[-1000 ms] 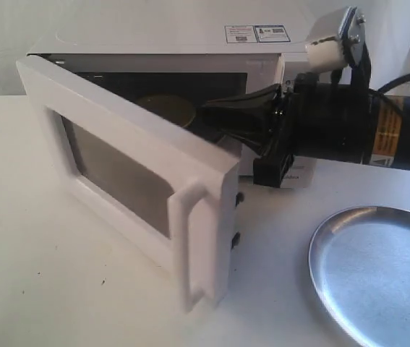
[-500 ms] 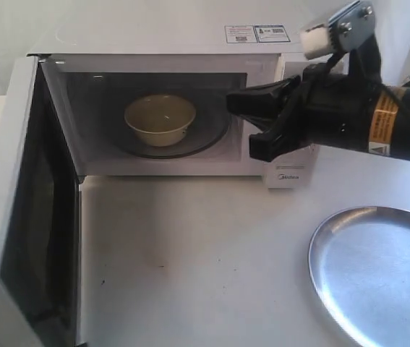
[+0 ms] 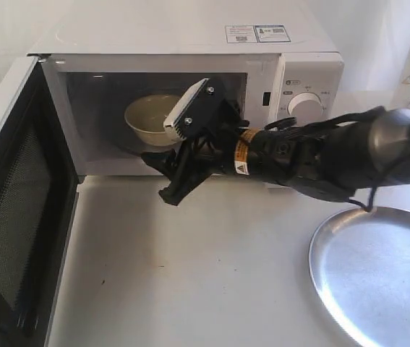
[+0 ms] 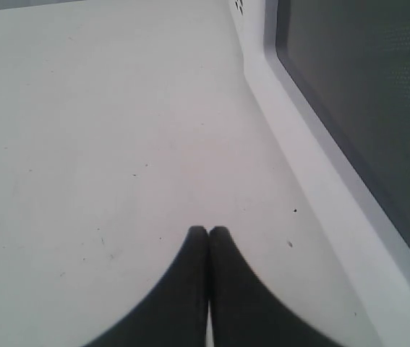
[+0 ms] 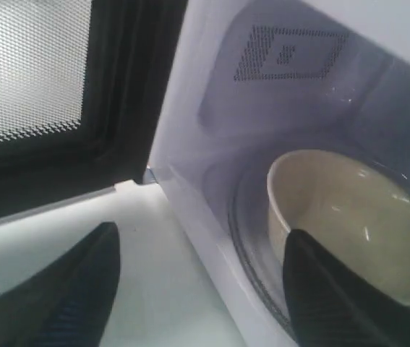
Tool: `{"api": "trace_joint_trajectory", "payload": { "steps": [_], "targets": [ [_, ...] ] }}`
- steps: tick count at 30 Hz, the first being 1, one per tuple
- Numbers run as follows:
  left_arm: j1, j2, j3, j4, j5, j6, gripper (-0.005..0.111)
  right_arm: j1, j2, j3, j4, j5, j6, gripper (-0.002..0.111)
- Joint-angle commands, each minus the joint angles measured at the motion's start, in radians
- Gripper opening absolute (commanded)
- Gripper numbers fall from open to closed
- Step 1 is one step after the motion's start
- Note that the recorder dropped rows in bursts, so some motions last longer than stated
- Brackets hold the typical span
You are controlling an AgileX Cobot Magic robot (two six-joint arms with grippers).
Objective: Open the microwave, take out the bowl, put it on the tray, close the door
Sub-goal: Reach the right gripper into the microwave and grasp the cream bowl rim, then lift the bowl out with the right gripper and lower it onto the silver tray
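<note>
One microwave, one tray, one bowl, two grippers

One white microwave (image 3: 190,32) fills the upper middle of the exterior view. Its door (image 3: 16,217) stands wide open at the left edge, black mesh showing. One shiny silver tray (image 3: 378,275) lies lower right. One cream bowl (image 3: 150,119), paler inside, sits in the cavity, upper centre. The right gripper (image 3: 163,177), spread and holding nothing, hovers at the cavity mouth. The left gripper (image 4: 208,231) is pinched together, empty.

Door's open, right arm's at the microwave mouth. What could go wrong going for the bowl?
1. In the right wrist view the microwave front edge lies between the open fingers of the right gripper; one could snag it.
2. The bowl sits on a glass turntable, so a nudge may slide it.
</note>
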Motion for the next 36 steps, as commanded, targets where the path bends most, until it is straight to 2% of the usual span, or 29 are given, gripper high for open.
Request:
{"api": "trace_joint_trajectory", "payload": {
  "steps": [1,8,16,18,19,21,23,29,36],
  "targets": [
    [-0.005,-0.002,-0.003,-0.013,0.002,0.000,0.000,0.002,0.102,-0.147,0.024,0.084,-0.048,0.061],
    [-0.005,-0.002,-0.003,-0.013,0.002,0.000,0.000,0.002,0.226,-0.353,0.024,0.193,-0.068,0.061],
    [-0.005,-0.002,-0.003,-0.013,0.002,0.000,0.000,0.002,0.359,-0.487,0.024,0.303,-0.068,0.060],
    [-0.005,-0.002,-0.003,-0.013,0.002,0.000,0.000,0.002,0.380,-0.509,0.024,0.326,-0.068,0.054],
    [-0.005,-0.002,-0.003,-0.013,0.002,0.000,0.000,0.002,0.387,-0.519,0.024,0.340,-0.068,0.048],
    [-0.005,-0.002,-0.003,-0.013,0.002,0.000,0.000,0.002,0.394,-0.532,0.019,0.355,-0.068,0.029],
    [-0.005,-0.002,-0.003,-0.013,0.002,0.000,0.000,0.003,0.389,-0.532,0.019,0.350,-0.068,0.001],
    [-0.005,-0.002,-0.003,-0.013,0.002,0.000,0.000,0.045,0.340,-0.523,0.007,0.318,0.003,0.000],
    [-0.005,-0.002,-0.003,-0.013,0.002,0.000,0.000,0.166,0.230,-0.382,-0.317,0.349,0.188,0.000]
  ]
}}
